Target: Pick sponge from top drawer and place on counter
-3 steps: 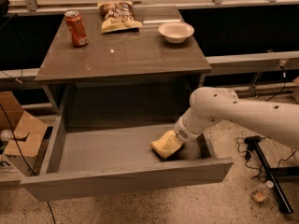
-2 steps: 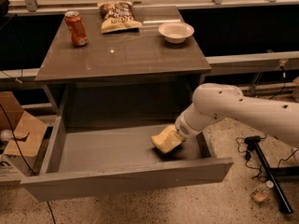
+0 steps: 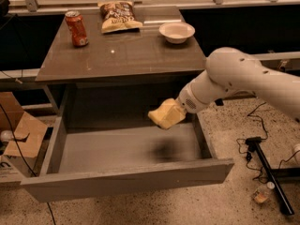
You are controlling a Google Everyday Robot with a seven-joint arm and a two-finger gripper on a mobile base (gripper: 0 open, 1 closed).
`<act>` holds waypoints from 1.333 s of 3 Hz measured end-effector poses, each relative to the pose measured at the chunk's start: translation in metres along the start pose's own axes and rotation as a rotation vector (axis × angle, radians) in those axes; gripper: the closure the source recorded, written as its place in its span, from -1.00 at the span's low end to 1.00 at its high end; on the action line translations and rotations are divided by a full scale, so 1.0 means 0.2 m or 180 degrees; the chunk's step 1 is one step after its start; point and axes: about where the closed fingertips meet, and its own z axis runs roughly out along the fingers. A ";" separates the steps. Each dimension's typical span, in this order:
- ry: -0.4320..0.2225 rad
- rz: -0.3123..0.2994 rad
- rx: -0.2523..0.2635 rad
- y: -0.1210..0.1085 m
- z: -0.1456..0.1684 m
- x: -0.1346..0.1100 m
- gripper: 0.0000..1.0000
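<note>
The pale yellow sponge (image 3: 165, 114) hangs in the air above the right part of the open top drawer (image 3: 126, 179), below the counter's front edge. My gripper (image 3: 174, 111), at the end of the white arm coming in from the right, is shut on the sponge; the sponge hides most of it. The sponge's shadow falls on the drawer floor under it. The glossy grey-brown counter (image 3: 126, 53) lies above and behind the drawer.
On the counter stand a red can (image 3: 76, 28) at the back left, a crinkled chip bag (image 3: 118, 16) at the back middle and a white bowl (image 3: 176, 32) at the back right. A cardboard box (image 3: 21, 137) sits left of the drawer. A black stand (image 3: 265, 168) lies on the floor at right.
The sponge was resting on the drawer floor at the right in my gripper. It has risen clear of the drawer floor, with the arm lifting up.
</note>
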 end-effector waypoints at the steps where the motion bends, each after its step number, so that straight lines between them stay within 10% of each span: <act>1: -0.0257 -0.0422 0.0059 -0.08 -0.23 -0.25 1.00; 2: -0.0463 -0.0835 0.0104 -0.18 -0.38 -0.51 1.00; 4: -0.0575 -0.0887 0.0208 -0.22 -0.47 -0.60 1.00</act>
